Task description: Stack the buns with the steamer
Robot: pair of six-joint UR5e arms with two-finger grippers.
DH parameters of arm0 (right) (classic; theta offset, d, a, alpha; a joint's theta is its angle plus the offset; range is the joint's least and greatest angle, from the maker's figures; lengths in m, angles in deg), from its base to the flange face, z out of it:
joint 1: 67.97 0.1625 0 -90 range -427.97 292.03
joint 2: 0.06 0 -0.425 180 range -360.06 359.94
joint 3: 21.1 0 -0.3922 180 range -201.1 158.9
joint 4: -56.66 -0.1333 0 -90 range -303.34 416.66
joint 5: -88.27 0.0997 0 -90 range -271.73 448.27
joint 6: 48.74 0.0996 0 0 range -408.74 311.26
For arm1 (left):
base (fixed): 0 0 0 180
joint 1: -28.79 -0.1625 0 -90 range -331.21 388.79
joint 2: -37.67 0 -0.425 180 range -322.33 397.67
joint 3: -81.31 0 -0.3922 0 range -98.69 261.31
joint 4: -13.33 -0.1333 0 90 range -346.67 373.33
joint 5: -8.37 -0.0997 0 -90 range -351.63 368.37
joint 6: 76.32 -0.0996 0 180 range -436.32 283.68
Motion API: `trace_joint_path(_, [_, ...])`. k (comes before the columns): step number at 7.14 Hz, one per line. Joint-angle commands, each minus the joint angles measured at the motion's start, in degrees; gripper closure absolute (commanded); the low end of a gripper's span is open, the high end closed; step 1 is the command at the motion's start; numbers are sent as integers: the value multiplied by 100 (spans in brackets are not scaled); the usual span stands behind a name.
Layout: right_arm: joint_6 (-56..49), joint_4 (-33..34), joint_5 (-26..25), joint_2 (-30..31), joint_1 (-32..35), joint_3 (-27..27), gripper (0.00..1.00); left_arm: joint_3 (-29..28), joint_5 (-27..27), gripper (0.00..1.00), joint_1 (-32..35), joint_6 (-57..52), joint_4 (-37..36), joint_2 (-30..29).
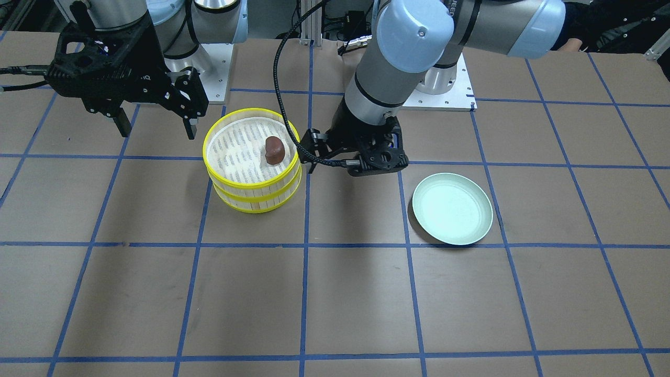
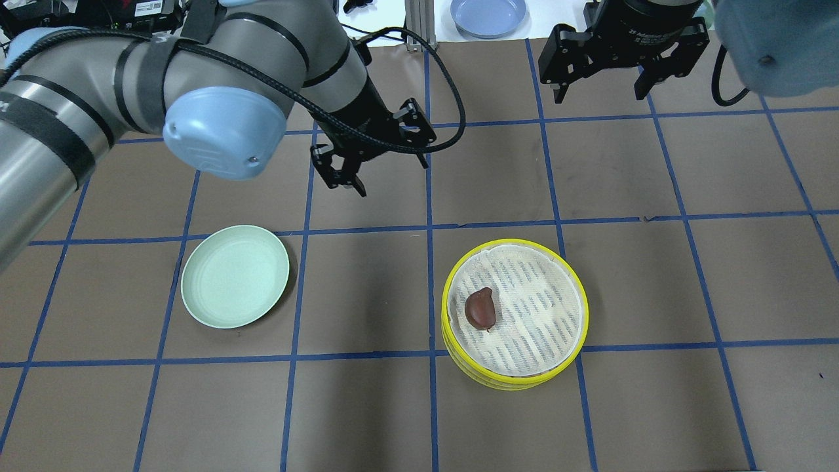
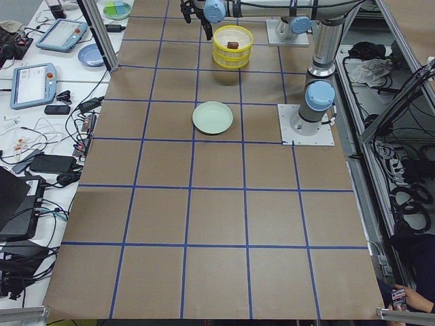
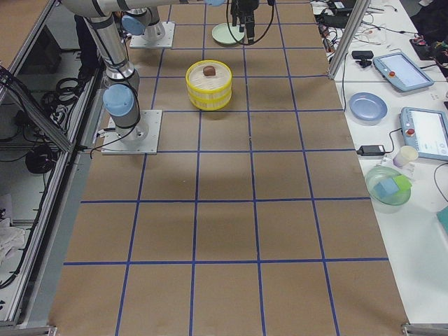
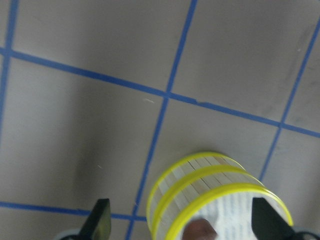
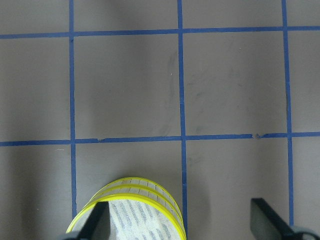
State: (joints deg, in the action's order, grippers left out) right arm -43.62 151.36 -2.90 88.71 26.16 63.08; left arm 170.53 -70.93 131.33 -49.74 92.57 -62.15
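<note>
The steamer [image 1: 254, 180] [image 2: 514, 314] stands as two yellow-rimmed tiers stacked one on the other. The dark reddish-brown bun [image 1: 274, 150] [image 2: 480, 308] lies on the top tier's floor. The cream-white bun is hidden. My left gripper [image 1: 310, 152] [image 2: 342, 183] is open and empty, low beside the steamer, between it and the plate. Its wrist view shows the steamer [image 5: 200, 185] and the bun [image 5: 200, 231] at the bottom edge. My right gripper [image 1: 157, 128] [image 2: 600, 92] is open and empty, raised on the steamer's far side. The steamer also shows in the right wrist view [image 6: 135, 210].
A pale mint-green plate [image 1: 453, 209] [image 2: 234, 275] lies empty on the left arm's side. A blue plate [image 2: 488, 14] sits beyond the table's far edge. The arms' white base plates [image 1: 445, 89] are at the robot's side. Side tables hold tablets and cables.
</note>
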Motion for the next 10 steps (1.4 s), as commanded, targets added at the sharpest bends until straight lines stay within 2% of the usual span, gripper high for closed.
trace_joint_path(1, [-11,4,12,0,0,10,0,-54,-823,0,-539,-1062,82,225])
trace_joint_path(2, [-29,4,12,9,0,11,0,-54,-833,0,-917,-1902,134,330])
trace_joint_path(4, [-37,57,12,-8,0,11,0,-45,-1236,0,-1516,-3038,318,576])
trace_joint_path(7, [-46,48,3,0,-8,19,0,-45,-1377,0,-1694,-3106,889,910])
trace_joint_path(10, [-38,66,12,0,0,19,0,25,-1343,0,-1685,-3106,891,929])
